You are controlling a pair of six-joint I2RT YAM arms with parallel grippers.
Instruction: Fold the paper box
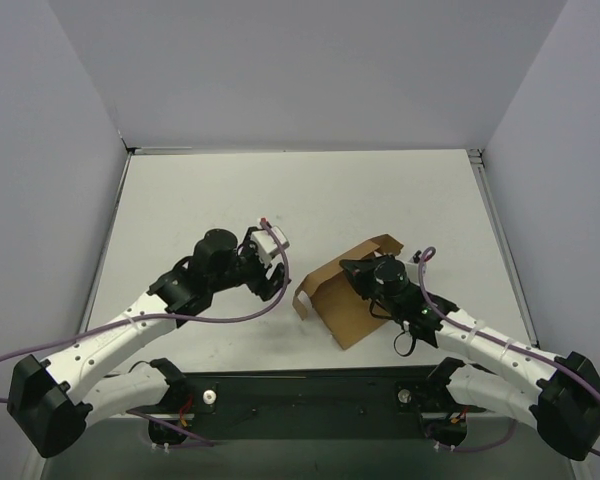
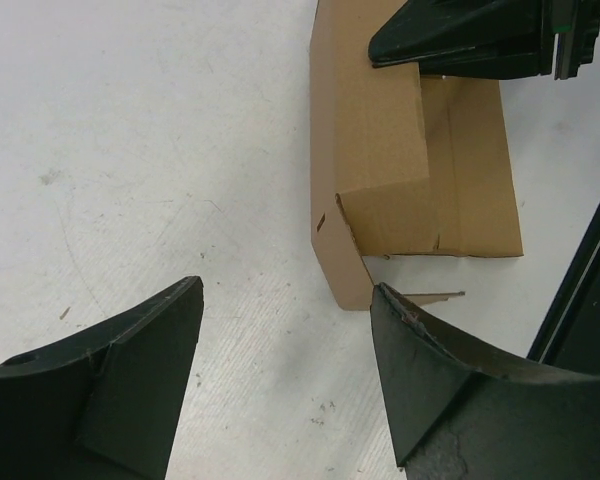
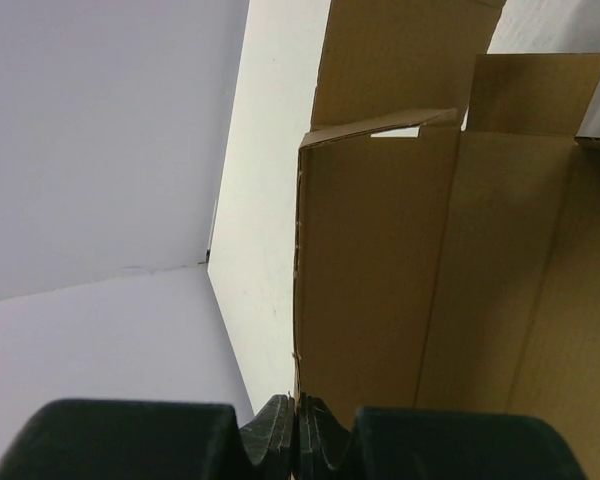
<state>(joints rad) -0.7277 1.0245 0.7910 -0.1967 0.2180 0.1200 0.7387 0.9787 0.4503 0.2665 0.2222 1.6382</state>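
While one side panel of the paper box (image 1: 342, 296) is raised near the table's front right, pinched by the closed right gripper (image 3: 296, 425), most folds are judged undone; the left gripper (image 2: 285, 375) is held open just beside it

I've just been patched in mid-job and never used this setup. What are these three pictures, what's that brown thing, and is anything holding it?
Two robot arms are bolted at the near edge of a white table. The overhead picture looks down from above and behind them; the other two come from cameras on each wrist. The brown thing is the paper box, a partly folded cardboard piece with one panel standing up. The right pincer is shut on an edge of that cardboard, as its own wrist view shows. The left pincer stands open beside the box, over bare table, holding nothing.
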